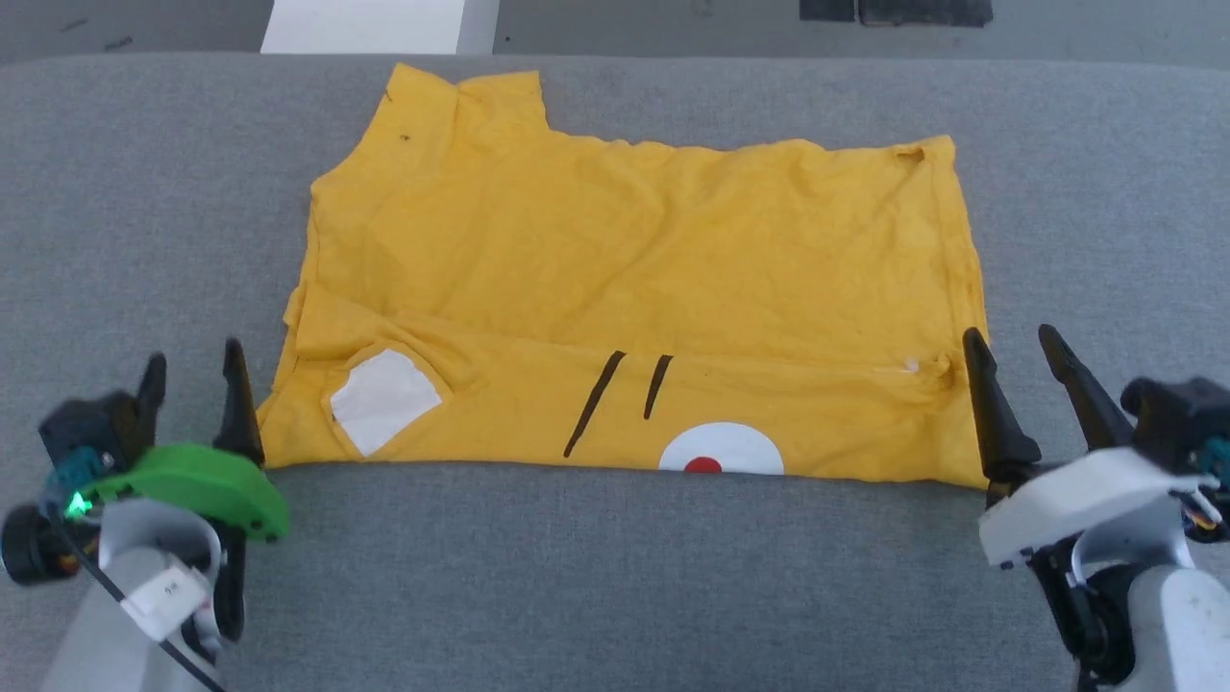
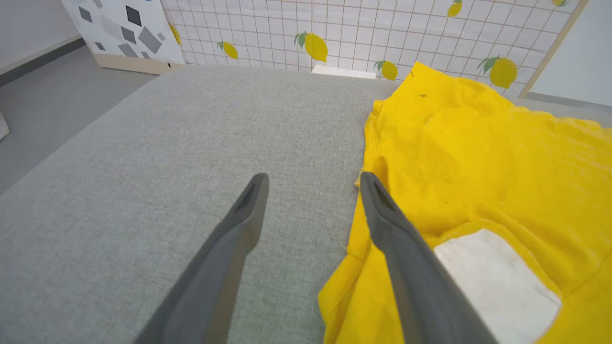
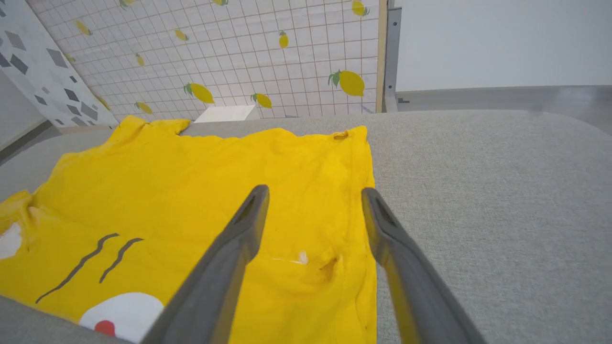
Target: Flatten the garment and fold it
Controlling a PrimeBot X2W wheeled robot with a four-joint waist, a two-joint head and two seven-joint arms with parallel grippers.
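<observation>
Garment (image 1: 634, 288) lies folded, near strip showing print.

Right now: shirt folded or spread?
Partly folded: the garment has its near strip turned over on top, printed side showing.

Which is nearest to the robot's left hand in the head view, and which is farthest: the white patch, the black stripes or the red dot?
1. The white patch, just right of the left hand, at the yellow T-shirt's near-left corner.
2. The black stripes, around the middle of the near fold.
3. The red dot, farther right, at the near edge.
</observation>
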